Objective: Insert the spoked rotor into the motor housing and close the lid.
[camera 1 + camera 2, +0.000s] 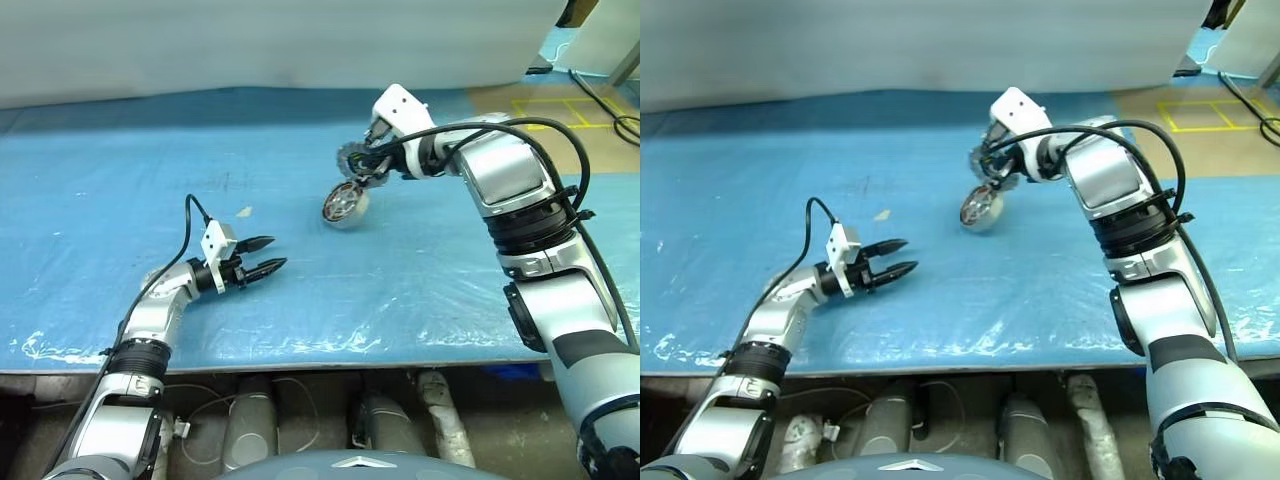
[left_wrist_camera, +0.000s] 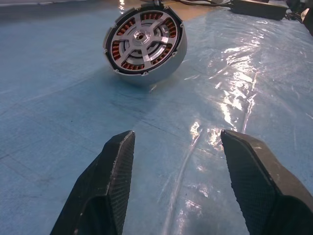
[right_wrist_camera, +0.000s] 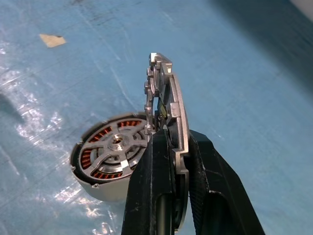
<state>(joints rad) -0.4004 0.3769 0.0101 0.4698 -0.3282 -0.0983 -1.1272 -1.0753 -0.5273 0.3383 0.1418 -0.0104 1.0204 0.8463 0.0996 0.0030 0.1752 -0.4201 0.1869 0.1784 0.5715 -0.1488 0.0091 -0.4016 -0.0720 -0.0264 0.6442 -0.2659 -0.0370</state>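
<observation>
Both jaws differ: right gripper (image 3: 178,161) pinches lid (image 3: 166,93), left gripper (image 2: 183,166) agape.

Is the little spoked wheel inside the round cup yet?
Yes. The spoked rotor sits inside the motor housing, ringed by copper windings; the housing looks tilted.

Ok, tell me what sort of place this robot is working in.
Probably a robotics lab or workshop bench. The table is covered in blue plastic sheeting, yellow tape markings are on a bare patch of it, and the only work pieces are motor parts: a motor housing with copper windings and a ribbed lid.
</observation>
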